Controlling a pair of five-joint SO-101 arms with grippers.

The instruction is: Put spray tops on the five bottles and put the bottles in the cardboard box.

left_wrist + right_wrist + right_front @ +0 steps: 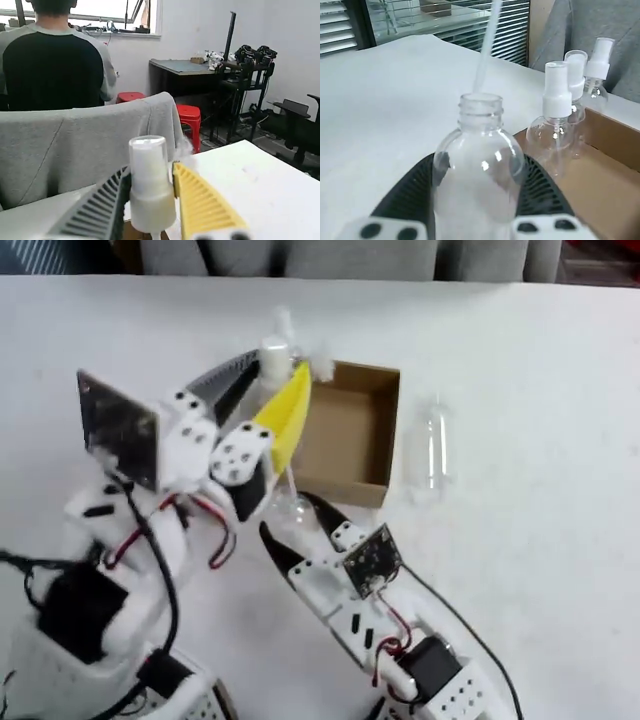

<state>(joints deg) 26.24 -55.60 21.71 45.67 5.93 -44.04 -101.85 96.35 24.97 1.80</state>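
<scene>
Now left end effector (150, 172) clamps spray top (149, 202), right end effector (479, 172) (black-fingered) clamps bottle (480, 125).

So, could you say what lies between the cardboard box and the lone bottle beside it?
Only bare table between cardboard box and bottle, in the high view.

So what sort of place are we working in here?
Probably a lab or workshop rather than a home: the left wrist view shows a dark workbench against the wall, red stools and an office chair behind the table.
</scene>
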